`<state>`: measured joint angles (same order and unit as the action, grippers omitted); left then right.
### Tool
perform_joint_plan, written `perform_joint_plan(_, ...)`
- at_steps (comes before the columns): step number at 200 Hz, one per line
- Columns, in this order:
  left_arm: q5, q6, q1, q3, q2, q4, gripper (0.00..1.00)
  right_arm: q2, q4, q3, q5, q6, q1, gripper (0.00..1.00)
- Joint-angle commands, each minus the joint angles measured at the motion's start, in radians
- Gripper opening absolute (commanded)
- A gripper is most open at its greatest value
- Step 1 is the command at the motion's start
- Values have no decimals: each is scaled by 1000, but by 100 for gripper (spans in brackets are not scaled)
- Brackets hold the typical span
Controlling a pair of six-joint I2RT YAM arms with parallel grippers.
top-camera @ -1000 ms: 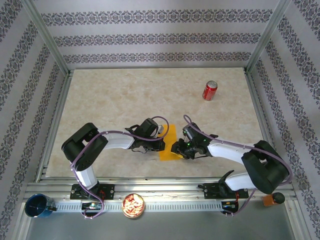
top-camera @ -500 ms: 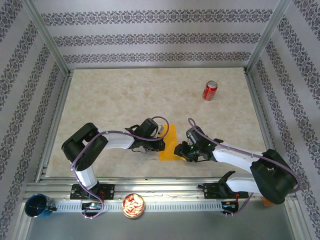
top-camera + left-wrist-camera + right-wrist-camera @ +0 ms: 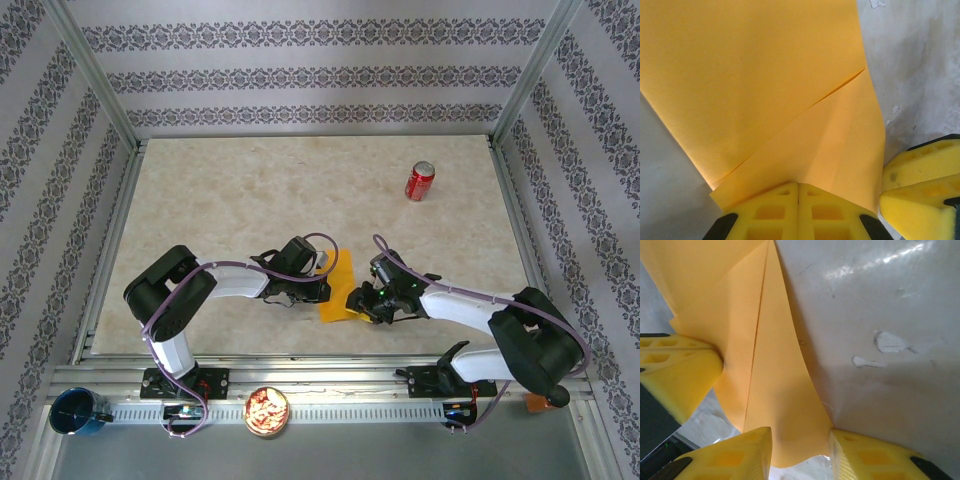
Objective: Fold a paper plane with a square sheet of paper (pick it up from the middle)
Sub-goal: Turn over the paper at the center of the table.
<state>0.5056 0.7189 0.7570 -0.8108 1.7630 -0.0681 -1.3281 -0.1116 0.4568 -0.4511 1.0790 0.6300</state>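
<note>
1. Left pincer [image 3: 798, 186] is pinching the thin creased orange-yellow square sheet of paper [image 3: 755, 75], lying near-centre; right pincer [image 3: 800, 441] is straddling its edge, jaws apart.
2. Light and floppy, it is calling for edge pinches.

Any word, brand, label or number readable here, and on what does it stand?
Nothing can be read.
On the red can: white marking, too small to read.
On the paper: plain, no print.
</note>
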Motion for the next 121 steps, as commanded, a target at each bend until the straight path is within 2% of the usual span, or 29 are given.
perform_joint_plan(1,-4,9,-7,23,32,42,2,-34,147,35,3,6,-2,38)
perform_joint_plan(49,-5,9,-7,19,36,46,2,-45,141,48,-2,-10,-30,35)
perform_joint_plan(121,2,8,-7,9,47,48,1,-115,183,90,-84,-62,-110,40)
